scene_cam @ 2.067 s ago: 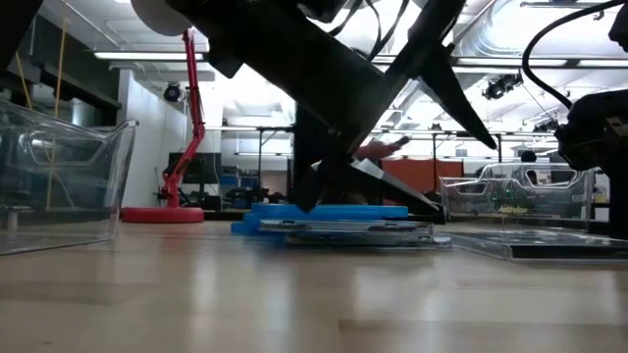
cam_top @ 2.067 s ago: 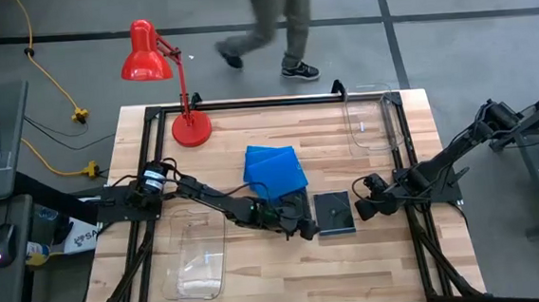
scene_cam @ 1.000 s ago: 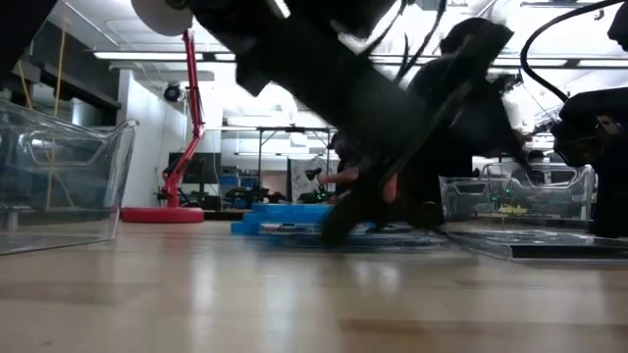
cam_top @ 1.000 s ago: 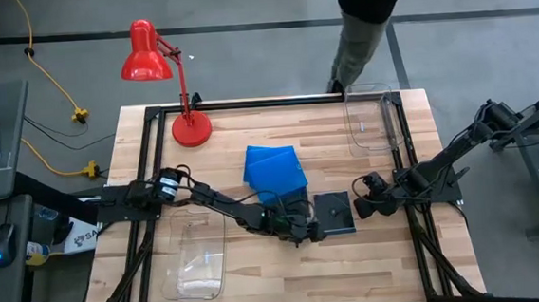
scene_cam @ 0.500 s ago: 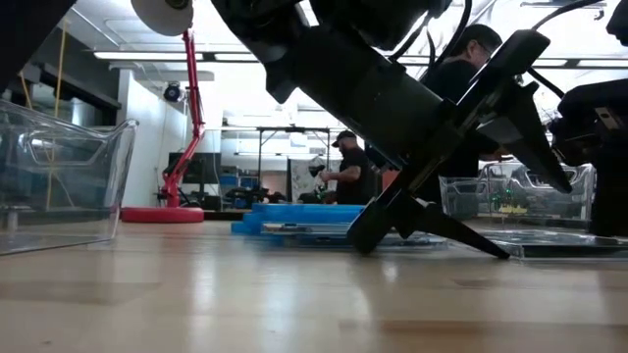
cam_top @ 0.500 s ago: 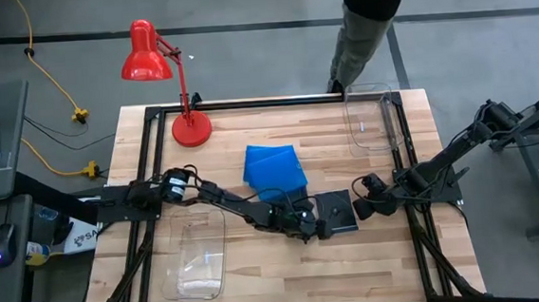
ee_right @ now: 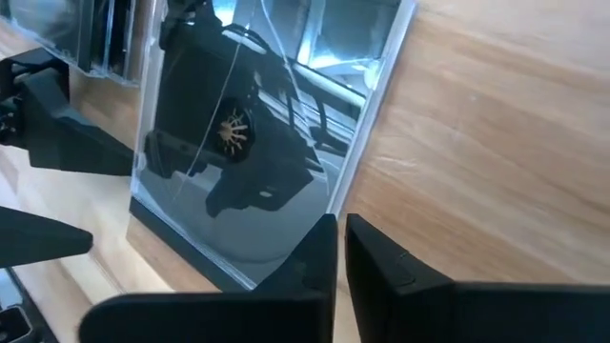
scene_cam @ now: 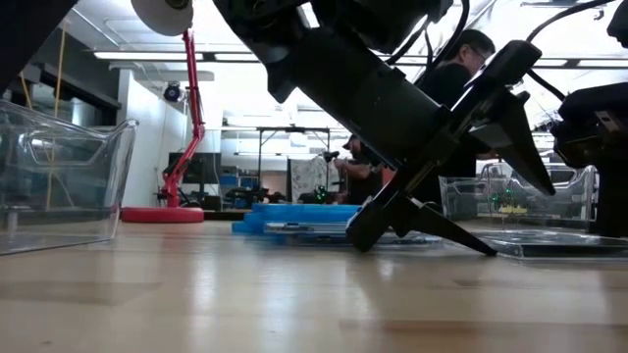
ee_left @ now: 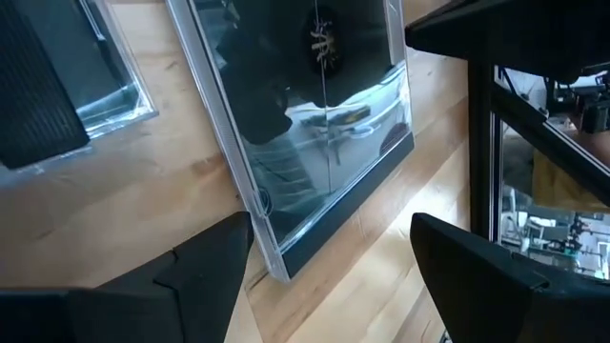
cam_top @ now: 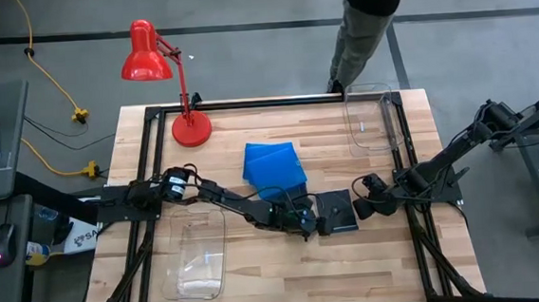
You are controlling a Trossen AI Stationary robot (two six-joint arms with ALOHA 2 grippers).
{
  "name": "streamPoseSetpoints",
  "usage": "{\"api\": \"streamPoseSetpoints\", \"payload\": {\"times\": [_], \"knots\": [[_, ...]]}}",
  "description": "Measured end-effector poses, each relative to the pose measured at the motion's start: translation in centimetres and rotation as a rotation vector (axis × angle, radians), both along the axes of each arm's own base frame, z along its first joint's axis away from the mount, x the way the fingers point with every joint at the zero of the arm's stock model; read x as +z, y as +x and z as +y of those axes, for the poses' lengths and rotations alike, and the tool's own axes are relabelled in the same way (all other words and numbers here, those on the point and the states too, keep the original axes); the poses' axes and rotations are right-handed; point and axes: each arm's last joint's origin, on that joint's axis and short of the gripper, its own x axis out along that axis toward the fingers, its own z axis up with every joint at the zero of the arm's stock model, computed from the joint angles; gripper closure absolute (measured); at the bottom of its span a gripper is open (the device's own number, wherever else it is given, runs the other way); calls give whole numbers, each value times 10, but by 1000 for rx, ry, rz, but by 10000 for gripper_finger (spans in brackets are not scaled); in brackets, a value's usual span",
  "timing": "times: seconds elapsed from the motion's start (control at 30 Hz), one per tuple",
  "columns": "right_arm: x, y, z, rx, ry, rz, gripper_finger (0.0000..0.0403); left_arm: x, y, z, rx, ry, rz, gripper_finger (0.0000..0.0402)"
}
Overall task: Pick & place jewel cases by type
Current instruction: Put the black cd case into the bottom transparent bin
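A dark jewel case lies flat on the table, right of the middle. My left gripper stands open at its near left corner, one finger beside the left edge and the other off the near edge. My right gripper is shut, with its tips at the case's right edge. A stack of blue jewel cases lies farther back. A second dark case lies beside the stack. My left gripper's fingers straddle the dark case's near left corner, and one finger stands close against the left edge; I cannot tell whether it touches. My right gripper's shut fingertips meet the case's right edge from the table's right, slanting down; I cannot tell whether they touch.
A clear bin stands at the near left, and another clear bin at the far right. A red desk lamp stands at the far left. A person stands just beyond the table's far edge.
My left gripper has gone toward the table's right edge, up to the single dark case, and stays open. Its fingertips now stand at table height on either side of the case's corner. The dark case lies where it was.
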Motion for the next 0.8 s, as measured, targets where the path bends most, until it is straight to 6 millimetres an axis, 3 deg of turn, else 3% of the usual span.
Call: {"api": "streamPoseSetpoints", "payload": {"times": [0.5,0.8], "knots": [[0,0,-2,-42,-54,-22,201,-1,0,1,17,22,-1,110],[-12,-4,-5,-79,-29,-67,176,-1,0,2,11,34,1,110]]}}
